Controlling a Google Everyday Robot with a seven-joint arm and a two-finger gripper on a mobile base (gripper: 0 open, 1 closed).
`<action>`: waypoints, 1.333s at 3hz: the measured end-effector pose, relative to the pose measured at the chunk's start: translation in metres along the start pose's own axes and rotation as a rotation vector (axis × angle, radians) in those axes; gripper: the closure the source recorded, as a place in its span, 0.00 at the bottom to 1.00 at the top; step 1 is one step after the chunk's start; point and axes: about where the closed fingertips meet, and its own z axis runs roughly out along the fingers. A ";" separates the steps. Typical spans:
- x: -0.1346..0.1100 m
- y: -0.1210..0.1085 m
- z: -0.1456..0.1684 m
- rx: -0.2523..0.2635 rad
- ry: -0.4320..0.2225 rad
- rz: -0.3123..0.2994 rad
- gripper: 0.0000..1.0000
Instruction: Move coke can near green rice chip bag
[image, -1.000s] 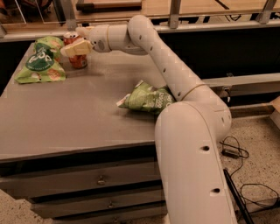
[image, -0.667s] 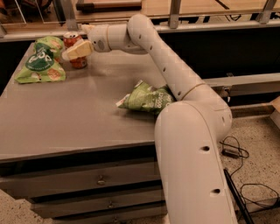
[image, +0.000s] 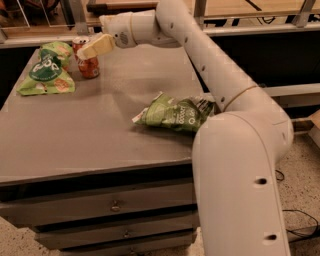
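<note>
The coke can (image: 89, 68) stands upright on the grey table (image: 100, 130) at its far left, right beside the green rice chip bag (image: 45, 75), which lies flat with its dark round logo up. My gripper (image: 86, 50) reaches in from the right at the can's upper half. Its pale near side crosses in front of the can, so only the can's lower part and a bit of its top show. The can's base rests on the table.
A larger pale green-and-white bag (image: 175, 114) lies near the table's right edge, next to my arm (image: 210, 65). The table has drawers (image: 115, 206) below its front edge. A dark rail and shelf run behind the table.
The gripper has shifted slightly at the can, a little up and to the right. The can and both bags have kept their places.
</note>
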 end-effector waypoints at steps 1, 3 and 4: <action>-0.027 0.009 -0.041 0.047 0.046 -0.032 0.00; -0.052 0.012 -0.172 0.232 0.234 0.018 0.00; -0.047 -0.001 -0.236 0.326 0.287 0.061 0.00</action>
